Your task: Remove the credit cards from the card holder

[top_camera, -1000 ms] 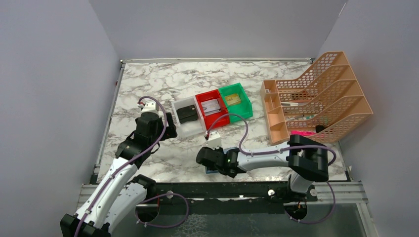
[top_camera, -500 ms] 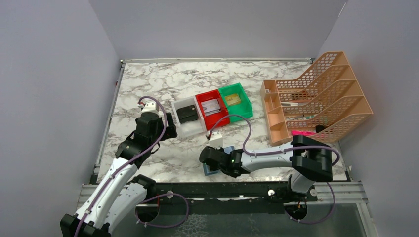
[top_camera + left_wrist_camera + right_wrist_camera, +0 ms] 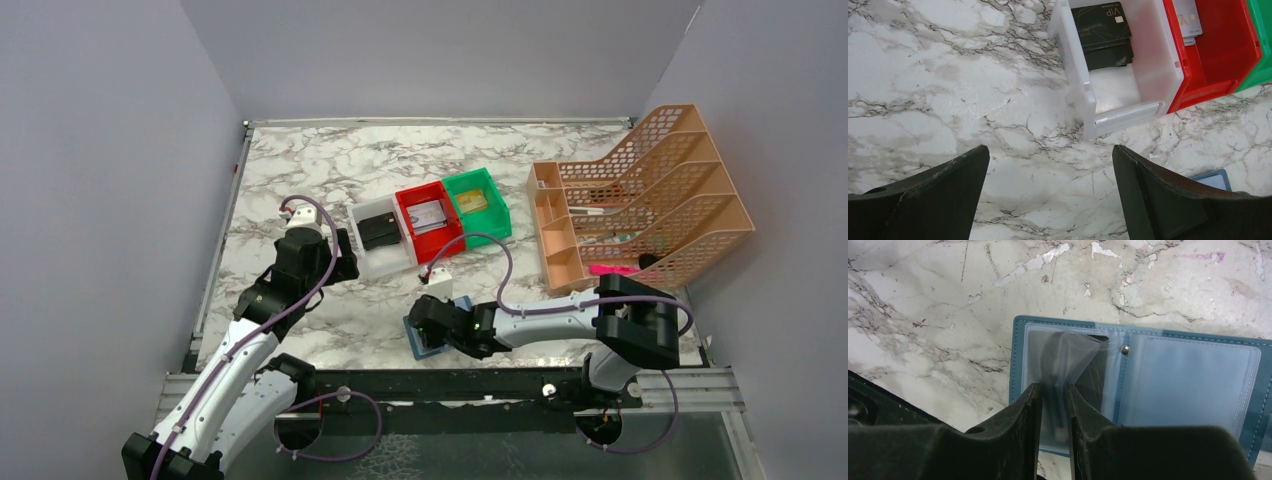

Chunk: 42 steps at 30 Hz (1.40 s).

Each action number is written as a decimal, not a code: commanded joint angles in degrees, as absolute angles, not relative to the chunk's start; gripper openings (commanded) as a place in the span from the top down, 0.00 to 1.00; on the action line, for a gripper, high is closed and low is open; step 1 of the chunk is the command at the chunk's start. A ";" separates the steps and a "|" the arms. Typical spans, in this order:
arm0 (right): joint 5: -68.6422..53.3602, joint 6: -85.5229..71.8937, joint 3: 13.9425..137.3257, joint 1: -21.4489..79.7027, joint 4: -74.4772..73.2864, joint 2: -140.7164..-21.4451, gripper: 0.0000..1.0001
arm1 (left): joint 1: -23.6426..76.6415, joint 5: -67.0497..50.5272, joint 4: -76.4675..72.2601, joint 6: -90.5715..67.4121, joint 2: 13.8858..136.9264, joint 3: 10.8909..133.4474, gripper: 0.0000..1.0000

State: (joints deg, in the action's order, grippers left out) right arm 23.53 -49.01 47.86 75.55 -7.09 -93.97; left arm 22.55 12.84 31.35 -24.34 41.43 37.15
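Note:
The teal-blue card holder (image 3: 1193, 385) lies open on the marble near the table's front edge, with its clear pocket panels facing up; it also shows in the top view (image 3: 417, 340). My right gripper (image 3: 1054, 387) is right above its left panel. The jaws are almost together and pinch a dark card (image 3: 1098, 372) along with the clear pocket sleeve, which bulges up. In the top view the right gripper (image 3: 432, 328) covers most of the holder. My left gripper (image 3: 1050, 155) is open and empty above bare marble, to the left of the white bin (image 3: 1153, 65).
The white bin (image 3: 385, 262) holds black cards (image 3: 1100, 25). A red bin (image 3: 445, 245) with a pale card and a green bin (image 3: 495, 215) stand beside it. An orange mesh file rack (image 3: 650, 190) stands at the right, with a pink object (image 3: 610, 269) at its base.
My right gripper has shifted slightly right and towards the front edge. More of the card holder now shows under it. The left arm has not moved.

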 commanded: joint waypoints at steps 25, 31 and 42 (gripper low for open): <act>-5.36 -51.47 33.45 62.48 16.24 -83.33 0.94 | 22.19 -9.48 22.27 -25.81 38.40 33.80 0.07; -11.34 -54.97 29.82 59.17 23.73 -84.04 0.94 | 22.34 -28.88 9.90 -35.23 38.48 26.53 0.19; -13.38 -57.39 28.69 57.89 28.46 -87.66 0.94 | 29.96 -26.29 6.69 -44.95 33.99 16.74 0.23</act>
State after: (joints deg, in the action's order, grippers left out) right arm -11.29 -56.14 28.95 58.17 24.53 -86.35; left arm 26.11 -26.61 10.66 -39.24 36.07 19.14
